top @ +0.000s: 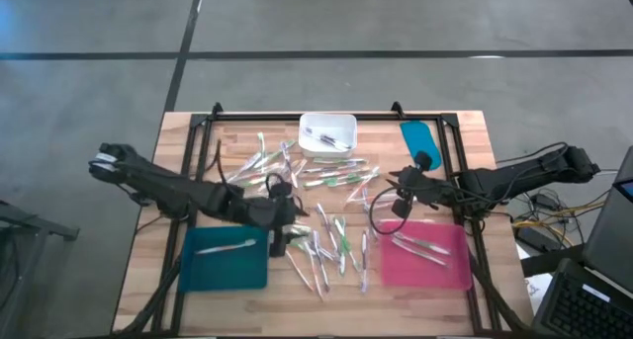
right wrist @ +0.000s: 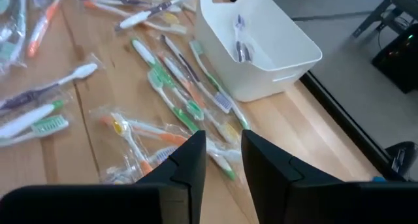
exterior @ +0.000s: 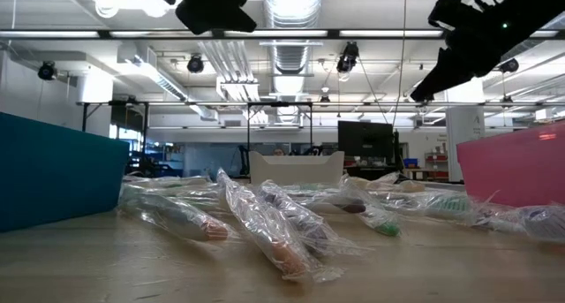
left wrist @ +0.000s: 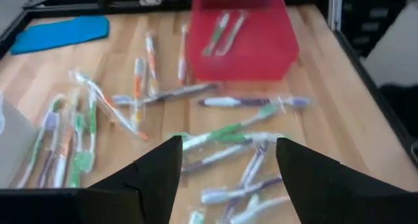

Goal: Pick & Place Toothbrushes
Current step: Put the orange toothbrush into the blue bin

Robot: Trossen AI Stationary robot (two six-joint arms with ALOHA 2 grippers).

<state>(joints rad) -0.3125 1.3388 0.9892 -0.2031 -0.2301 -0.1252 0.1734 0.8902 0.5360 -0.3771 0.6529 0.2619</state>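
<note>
high: toothbrushes (top: 331, 242) scattered mid-table between trays | low: crinkly wrappers look slippery, light | left wrist: left gripper (left wrist: 228, 168) spread wide, empty | right wrist: right gripper (right wrist: 223, 152) narrowly parted, empty; pinch mid-handle

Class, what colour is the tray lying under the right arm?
Pink: the tray holds a few toothbrushes. The high view shows it best.
</note>
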